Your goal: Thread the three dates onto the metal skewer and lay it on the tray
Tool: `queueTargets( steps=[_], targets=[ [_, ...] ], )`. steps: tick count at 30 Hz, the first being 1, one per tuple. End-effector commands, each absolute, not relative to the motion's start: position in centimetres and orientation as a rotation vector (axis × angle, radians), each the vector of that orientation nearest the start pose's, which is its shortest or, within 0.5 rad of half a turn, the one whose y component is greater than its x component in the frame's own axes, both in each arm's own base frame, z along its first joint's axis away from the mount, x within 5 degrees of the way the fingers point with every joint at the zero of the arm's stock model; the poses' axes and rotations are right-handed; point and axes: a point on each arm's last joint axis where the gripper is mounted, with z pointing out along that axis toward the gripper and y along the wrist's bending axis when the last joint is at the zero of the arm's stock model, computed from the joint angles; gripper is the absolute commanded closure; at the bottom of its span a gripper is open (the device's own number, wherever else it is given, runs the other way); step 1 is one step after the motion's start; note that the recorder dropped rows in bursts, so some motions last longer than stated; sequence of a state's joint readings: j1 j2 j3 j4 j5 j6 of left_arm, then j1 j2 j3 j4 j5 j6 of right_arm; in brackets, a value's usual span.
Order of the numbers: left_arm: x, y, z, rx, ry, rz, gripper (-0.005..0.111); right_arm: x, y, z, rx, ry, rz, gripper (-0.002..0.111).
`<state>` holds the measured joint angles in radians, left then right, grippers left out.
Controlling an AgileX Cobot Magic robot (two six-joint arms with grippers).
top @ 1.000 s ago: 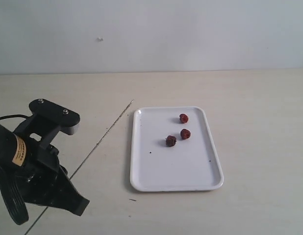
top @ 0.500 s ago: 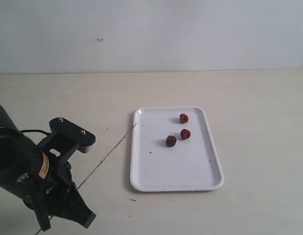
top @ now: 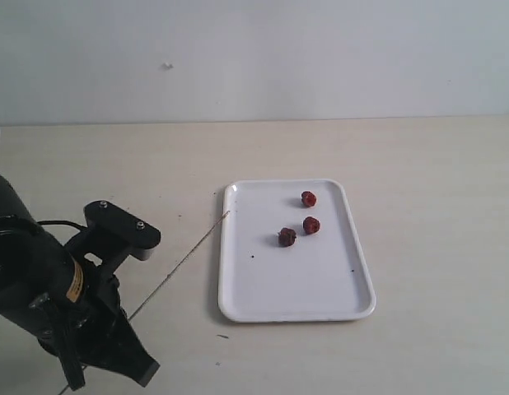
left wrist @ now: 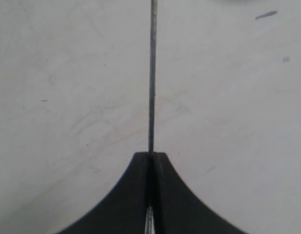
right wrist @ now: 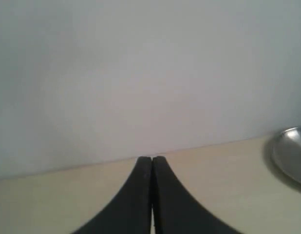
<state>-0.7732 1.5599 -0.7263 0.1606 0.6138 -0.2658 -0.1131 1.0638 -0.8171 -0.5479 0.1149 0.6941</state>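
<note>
Three wrinkled, red-brown dates lie loose and unthreaded in the far half of the flat white tray. The thin grey metal skewer slants alongside, tip at the tray's left rim.

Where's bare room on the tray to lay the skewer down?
On the tray, the lower half in the exterior view, between the three dates and the bottom rim, is bare; so is the strip along the left rim. The upper half is crowded.
</note>
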Motion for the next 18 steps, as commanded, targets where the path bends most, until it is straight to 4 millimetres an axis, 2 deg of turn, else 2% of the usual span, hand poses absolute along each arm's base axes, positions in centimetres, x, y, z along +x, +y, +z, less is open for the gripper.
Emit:
queueTargets(
  steps=[1,5,6,8,11,14,18],
  targets=[
    [18.5,-16.9,16.2,0.915,2.793,0.022,0.107,29.5,-1.1,34.1,-0.038,2.082,-0.254,0.108],
    [18.5,-16.9,16.2,0.917,2.792,0.024,0.107,33.6,1.5,33.1,-0.436,2.343,-0.362,0.108],
    [18.5,-16.9,16.2,0.920,2.791,0.024,0.107,34.5,2.6,32.2,-0.598,2.419,-0.333,0.108],
    [18.5,-16.8,16.2,0.924,2.789,0.026,0.107,35.9,4.5,31.6,-0.801,2.454,-0.213,0.108],
    [18.5,-16.8,16.2,0.927,2.790,0.028,0.107,37.4,7.6,29.5,-1.135,2.432,-0.003,0.108],
    [18.5,-16.8,16.2,0.946,2.785,0.038,0.107,38.2,9.8,27.2,-1.439,2.361,0.036,0.108],
    [18.4,-16.7,16.2,0.966,2.788,0.049,0.107,39.1,11.8,24.1,-1.578,2.344,0.057,0.095]
  ],
)
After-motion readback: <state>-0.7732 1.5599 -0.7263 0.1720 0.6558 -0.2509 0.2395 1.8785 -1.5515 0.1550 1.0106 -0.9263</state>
